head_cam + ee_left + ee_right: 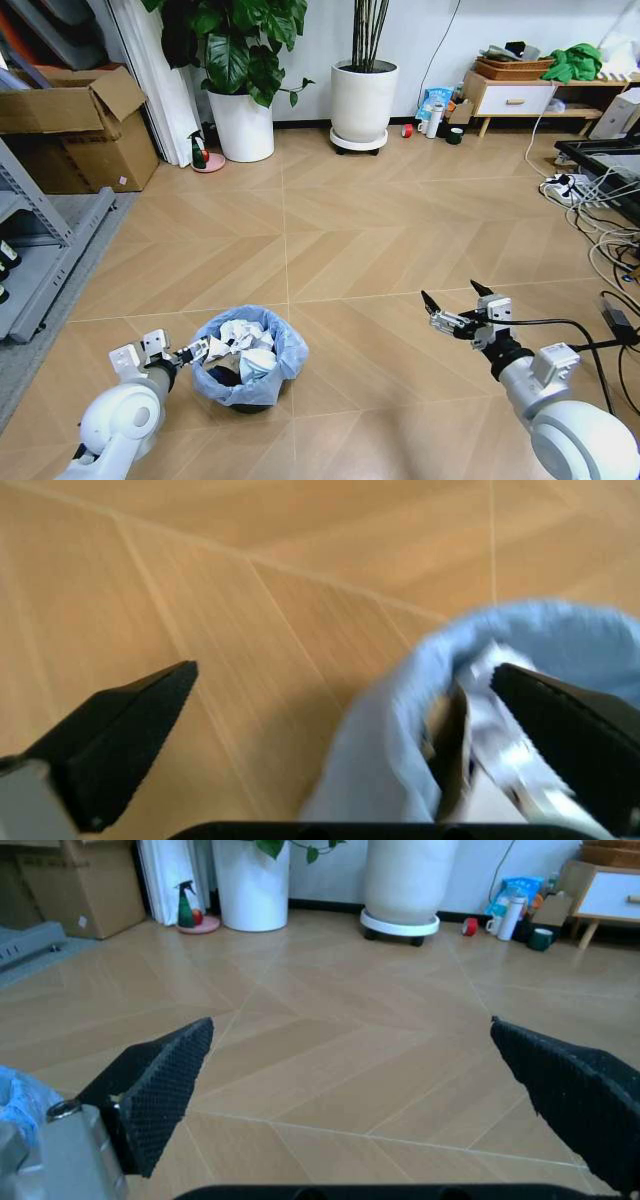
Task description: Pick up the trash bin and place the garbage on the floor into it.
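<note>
The trash bin (246, 372) stands on the wooden floor in front of me, a small dark bin lined with a crinkled light-blue bag (395, 727). Crumpled white paper garbage (241, 338) lies inside it. My left gripper (203, 349) is open at the bin's left rim. In the left wrist view (342, 667) one finger is outside over the floor and the other is over the bag's inside, so the jaws straddle the rim. My right gripper (450, 294) hovers open and empty over bare floor to the right of the bin, and its wrist view (350, 1020) looks across the floor.
Two big white plant pots (363, 100) stand by the far wall, with a spray bottle (200, 150) next to the left one. Bottles, a small red can (407, 130) and a mug sit by a low cabinet (510, 97). Cardboard boxes (75, 125) and a shelf are left, cables (600, 235) right.
</note>
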You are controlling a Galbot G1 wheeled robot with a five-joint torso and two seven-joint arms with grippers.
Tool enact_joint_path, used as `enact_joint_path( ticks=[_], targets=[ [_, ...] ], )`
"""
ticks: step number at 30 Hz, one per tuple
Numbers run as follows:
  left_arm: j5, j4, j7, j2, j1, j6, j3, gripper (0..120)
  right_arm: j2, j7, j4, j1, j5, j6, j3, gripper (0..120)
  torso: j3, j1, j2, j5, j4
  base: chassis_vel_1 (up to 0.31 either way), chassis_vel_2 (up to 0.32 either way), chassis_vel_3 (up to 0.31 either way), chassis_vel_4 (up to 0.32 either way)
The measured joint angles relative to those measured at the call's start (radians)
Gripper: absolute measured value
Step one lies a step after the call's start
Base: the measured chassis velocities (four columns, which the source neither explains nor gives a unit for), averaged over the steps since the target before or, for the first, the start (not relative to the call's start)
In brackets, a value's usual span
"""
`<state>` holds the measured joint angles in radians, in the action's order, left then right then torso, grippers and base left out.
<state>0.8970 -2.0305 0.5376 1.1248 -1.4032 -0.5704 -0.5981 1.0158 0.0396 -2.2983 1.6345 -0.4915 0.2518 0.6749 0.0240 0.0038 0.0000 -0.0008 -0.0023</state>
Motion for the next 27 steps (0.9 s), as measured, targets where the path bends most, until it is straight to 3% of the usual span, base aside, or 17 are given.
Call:
enact_joint_path(
  ticks=[5,9,12,14,15,19,20,24,27],
  targets=[
    [-0.048,-0.061,0.014,0.015,-0.028,0.039,-0.039,114,0.002,0.006,-0.013,0.004,-0.002,0.013,0.005,100,0.0,0.0,0.0,0.0,0.0,0.0,0.0,0.0,0.0],
    [-0.129,-0.173,0.014,0.027,-0.067,0.155,-0.073,114,0.008,0.009,-0.02,0.011,-0.002,0.015,0.014,100,0.0,0.0,0.0,0.0,0.0,0.0,0.0,0.0,0.0],
    [-0.176,-0.228,0.003,0.037,-0.085,0.193,-0.083,113,0.014,0.01,-0.023,0.012,-0.005,0.017,0.025,100,0.0,0.0,0.0,0.0003,0.0,0.0,0.0,0.0,0.0],
    [-0.326,-0.284,-0.044,0.071,-0.115,0.223,-0.105,109,0.022,0.013,-0.027,0.015,-0.009,0.024,0.036,100,0.0,0.0,0.0,0.0003,0.0,0.0,0.0,0.0,0.0],
    [-0.326,-0.284,-0.044,0.071,-0.115,0.223,-0.105,109,0.022,0.013,-0.027,0.015,-0.009,0.024,0.036,100,0.0,0.0,0.0,0.0003,0.0,0.0,0.0,0.0,0.0],
    [-0.592,-0.332,-0.14,0.149,-0.176,0.274,-0.121,102,0.022,0.019,-0.038,0.027,-0.017,0.04,0.045,100,0.0,0.0,0.0,0.0,0.0001,0.0,0.0,0.0,0.0],
    [-0.592,-0.332,-0.14,0.149,-0.176,0.274,-0.121,102,0.022,0.019,-0.038,0.027,-0.017,0.04,0.045,100,0.0,0.0,0.0,0.0,0.0001,0.0,0.0,0.0,0.0],
    [-0.756,-0.373,-0.181,0.263,-0.238,0.301,-0.083,100,0.017,0.019,-0.047,0.038,-0.025,0.045,0.054,100,0.0,0.0,0.0,0.0001,0.0001,0.0,0.0,0.0,0.0],
    [-0.797,-0.38,-0.189,0.305,-0.251,0.307,-0.064,100,0.017,0.019,-0.047,0.044,-0.027,0.045,0.055,100,0.0,0.0,0.0,0.0002,0.0002,0.0,0.0,0.0,0.0]
  ],
)
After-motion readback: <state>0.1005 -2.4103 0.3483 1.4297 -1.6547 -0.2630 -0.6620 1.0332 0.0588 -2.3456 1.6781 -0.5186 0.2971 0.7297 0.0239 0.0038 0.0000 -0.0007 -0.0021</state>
